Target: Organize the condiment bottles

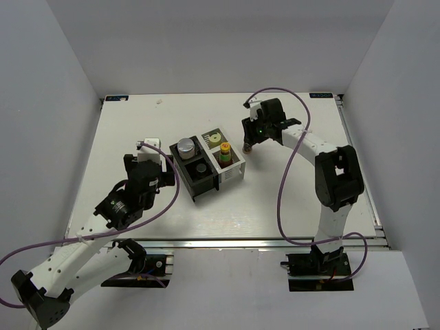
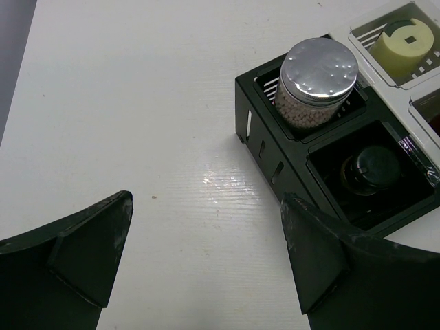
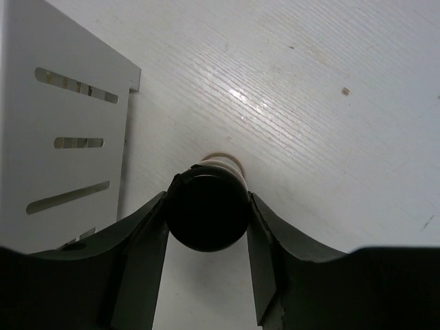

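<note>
The right gripper (image 3: 207, 205) has its jaws pinching a black-lidded jar (image 3: 206, 221), one jaw against each side of the lid. In the right wrist view the jar stands upright on the table (image 1: 137, 124), just right of the white outer wall of the rack (image 1: 230, 177) and apart from it. A pale rim shows beyond the lid's far edge.

The left gripper (image 2: 206, 199) is over bare table just left of the rack. Its jaws are spread wide and nothing is between them.

The rack sits mid-table, turned a little, with a black half on the left and a white half on the right, each split into a far and a near compartment.
- The black half holds a silver-lidded jar (image 2: 317, 69) of pale beads in the far compartment. A second black-lidded jar (image 2: 371, 168) sits low in the near one.
- The white half holds a cream bottle (image 1: 214, 138) in the far compartment. A sauce bottle (image 1: 225, 152) with a yellow cap stands upright in the near one.
</note>
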Action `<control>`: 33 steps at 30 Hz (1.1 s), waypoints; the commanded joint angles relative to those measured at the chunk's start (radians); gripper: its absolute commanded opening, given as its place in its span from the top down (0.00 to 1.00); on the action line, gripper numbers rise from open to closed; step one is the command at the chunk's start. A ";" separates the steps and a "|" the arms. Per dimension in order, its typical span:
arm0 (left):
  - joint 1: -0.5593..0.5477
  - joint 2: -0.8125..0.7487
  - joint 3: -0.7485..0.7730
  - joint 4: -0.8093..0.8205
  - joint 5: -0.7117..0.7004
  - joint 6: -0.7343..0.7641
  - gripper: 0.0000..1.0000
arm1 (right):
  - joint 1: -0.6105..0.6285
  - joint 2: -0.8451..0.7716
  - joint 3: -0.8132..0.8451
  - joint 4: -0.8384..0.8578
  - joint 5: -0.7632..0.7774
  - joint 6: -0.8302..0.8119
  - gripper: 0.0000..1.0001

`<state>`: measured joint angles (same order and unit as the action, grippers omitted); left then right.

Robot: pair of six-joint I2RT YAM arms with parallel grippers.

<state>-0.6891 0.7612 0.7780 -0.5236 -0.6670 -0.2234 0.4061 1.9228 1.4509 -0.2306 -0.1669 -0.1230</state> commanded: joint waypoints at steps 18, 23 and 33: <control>0.011 -0.065 -0.013 0.014 -0.071 -0.014 0.02 | 0.066 -0.673 0.003 -0.199 -0.117 -0.133 1.00; 0.013 -0.068 -0.016 0.014 -0.092 -0.017 0.02 | 0.192 -0.677 0.063 -0.211 -0.157 -0.103 1.00; 0.026 -0.089 -0.029 0.022 -0.128 -0.017 0.02 | 0.400 -0.544 0.180 -0.257 -0.244 -0.144 1.00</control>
<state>-0.6743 0.6888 0.7597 -0.5209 -0.7654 -0.2310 0.7219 1.3525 1.5764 -0.4770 -0.3698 -0.2424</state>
